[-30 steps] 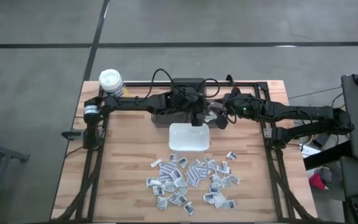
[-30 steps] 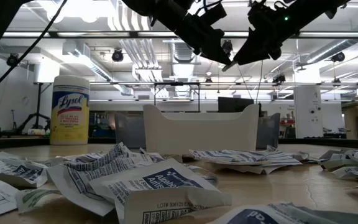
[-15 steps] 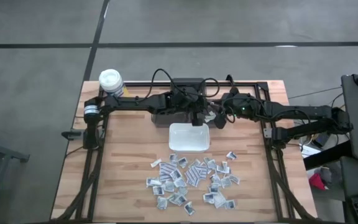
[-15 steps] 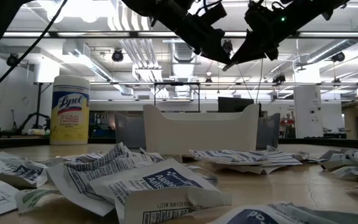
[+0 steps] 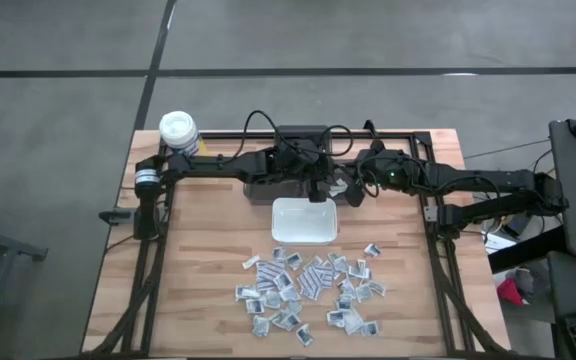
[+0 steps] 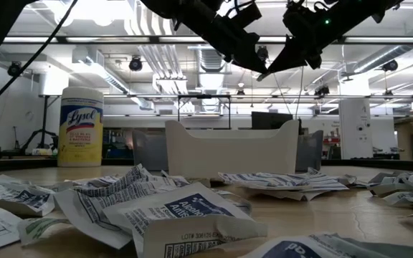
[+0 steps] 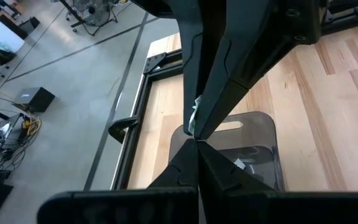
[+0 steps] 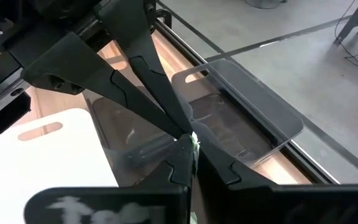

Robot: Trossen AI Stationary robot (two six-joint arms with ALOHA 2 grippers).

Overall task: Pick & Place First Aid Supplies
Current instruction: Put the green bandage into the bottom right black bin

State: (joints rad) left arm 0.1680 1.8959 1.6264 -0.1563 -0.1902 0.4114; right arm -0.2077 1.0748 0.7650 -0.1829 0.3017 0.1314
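Working over the wooden table (image 5: 198, 270), I have both arms stretched toward the middle of its far edge, meeting above the smoky grey bin (image 8: 247, 118) that sits just behind the white tray (image 5: 304, 220). Most of the first aid supplies (image 5: 308, 285) lie scattered on the near half of the table, well apart from my grippers. My left gripper (image 7: 196, 134) is pinched shut on a small greenish packet (image 7: 194, 115), and my right gripper (image 8: 188, 142) has its fingers closed tip to tip against the left one at that same packet; whether the right one truly has hold of it I cannot tell. I judge this to be a handover above the grey bin. The next move calls for my left gripper to let go cleanly, so the packet stays in the right one.
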